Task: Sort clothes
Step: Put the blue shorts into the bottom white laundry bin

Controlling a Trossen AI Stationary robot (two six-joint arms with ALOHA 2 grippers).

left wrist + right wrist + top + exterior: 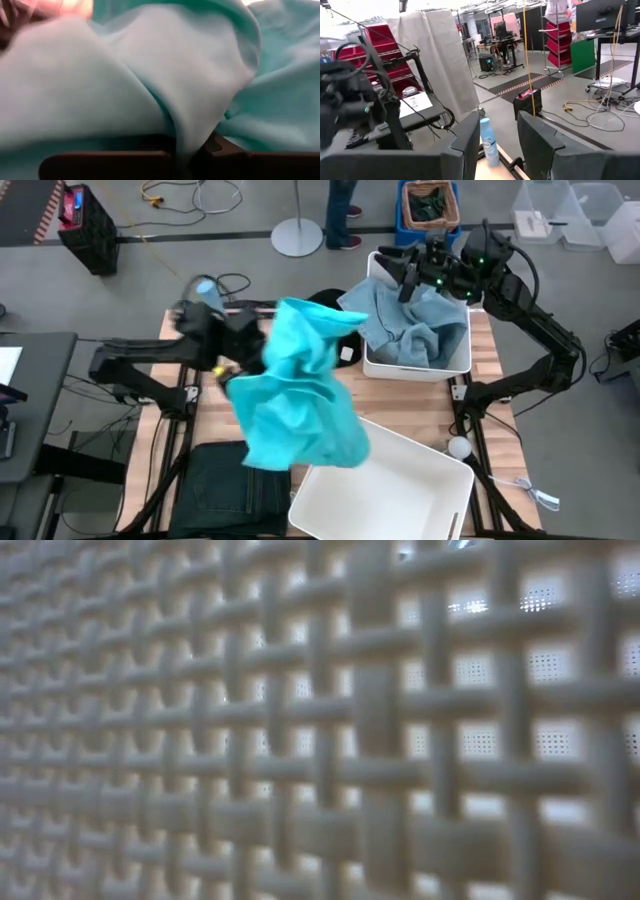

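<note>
So the left gripper (262, 352) has its fingers pinched tight on the turquoise top (298, 385), a soft fleecy sheet hanging in loose folds above the bench (215, 412), just left of the far white bin (458, 360). That bin holds the crumpled pale blue denim piece (410, 328). Right gripper (407, 275) hovers over its far rim, fingers spread and empty. Dark jeans (238, 480) lie flat at the bench's near edge, touching the near bin (395, 490) (smooth, rectangular, tilted). Bare wood shows between both bins.
</note>
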